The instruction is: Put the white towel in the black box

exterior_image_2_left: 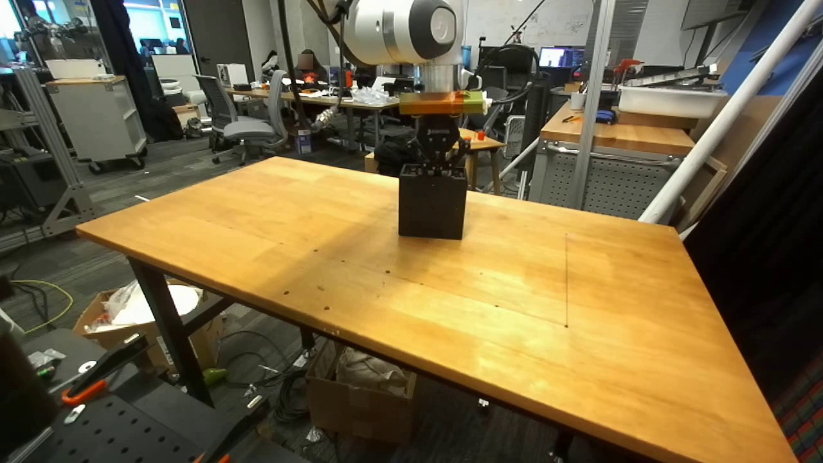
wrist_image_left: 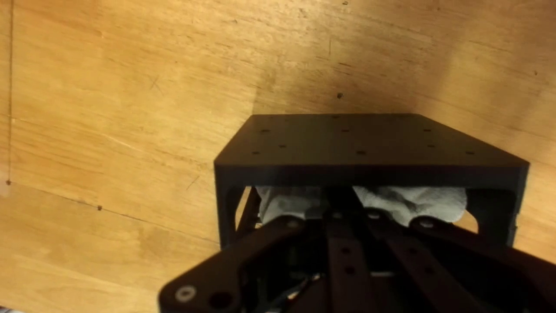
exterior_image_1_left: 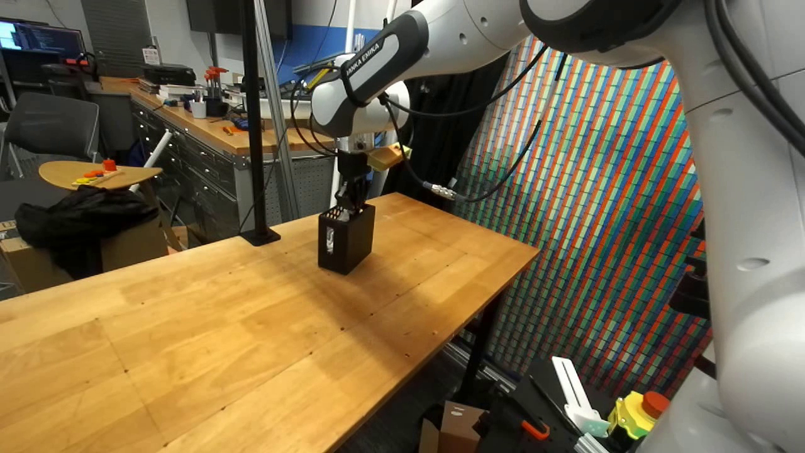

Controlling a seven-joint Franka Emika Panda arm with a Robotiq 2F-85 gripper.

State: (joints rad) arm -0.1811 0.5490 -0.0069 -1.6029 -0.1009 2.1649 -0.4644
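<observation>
The black box (exterior_image_1_left: 355,242) stands upright on the wooden table. It also shows in an exterior view (exterior_image_2_left: 432,207) and in the wrist view (wrist_image_left: 369,143), with its open top toward me. The white towel (wrist_image_left: 417,202) lies bunched inside the box in the wrist view. A white patch of the towel (exterior_image_1_left: 330,240) shows through the slot in the box's side. My gripper (wrist_image_left: 341,202) points down into the box, fingers close together with towel on both sides of them. It looks shut on the towel. The fingertips are hidden by the box in both exterior views (exterior_image_1_left: 351,206) (exterior_image_2_left: 437,168).
The wooden table (exterior_image_1_left: 207,340) extends around the box. A black post (exterior_image_1_left: 258,236) is fixed at the table's edge near the box. A workbench (exterior_image_1_left: 207,132) and a white pipe (exterior_image_2_left: 726,116) stand beyond the table.
</observation>
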